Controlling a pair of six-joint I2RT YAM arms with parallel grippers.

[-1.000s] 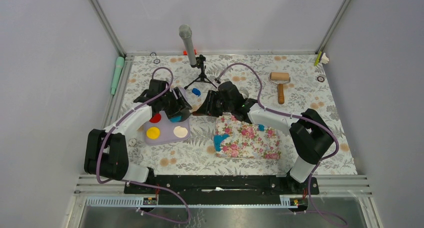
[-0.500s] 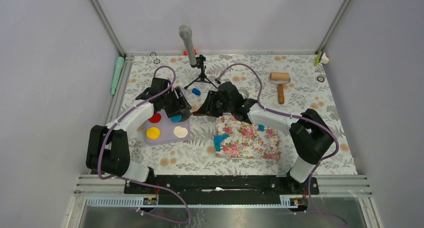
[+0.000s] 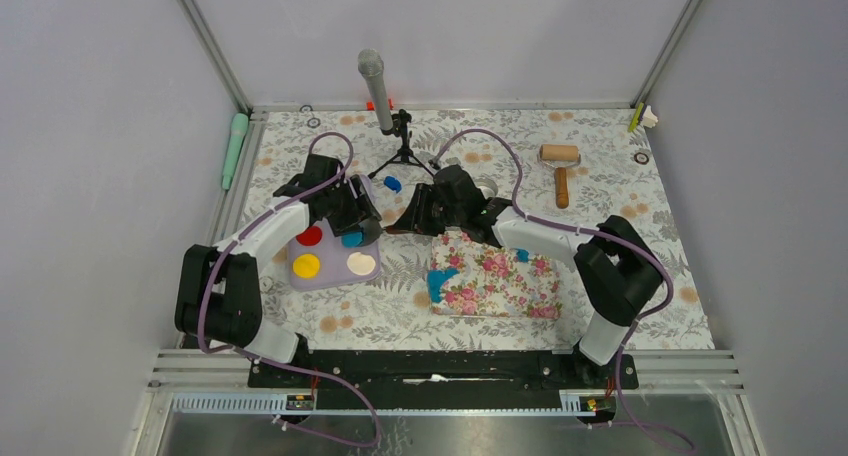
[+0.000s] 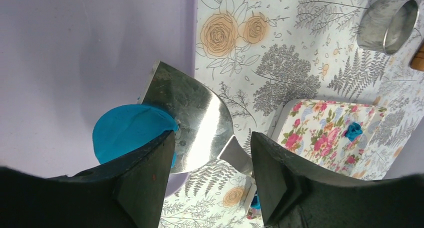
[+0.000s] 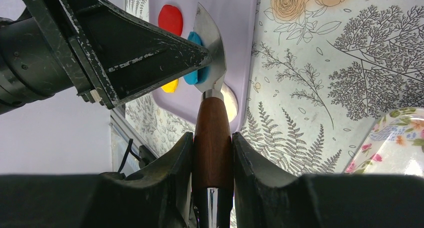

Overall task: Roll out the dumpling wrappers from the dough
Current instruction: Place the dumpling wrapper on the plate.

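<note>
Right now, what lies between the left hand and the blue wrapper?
The blade of the scraper held by the right hand sits at the wrapper rim, just ahead of the open left hand; the left wrist view shows it.

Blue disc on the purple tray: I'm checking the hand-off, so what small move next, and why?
Probably the right gripper should draw the spatula back: the blue disc lies on the purple tray, its blade meets the disc's edge, and the open left gripper hovers there.
</note>
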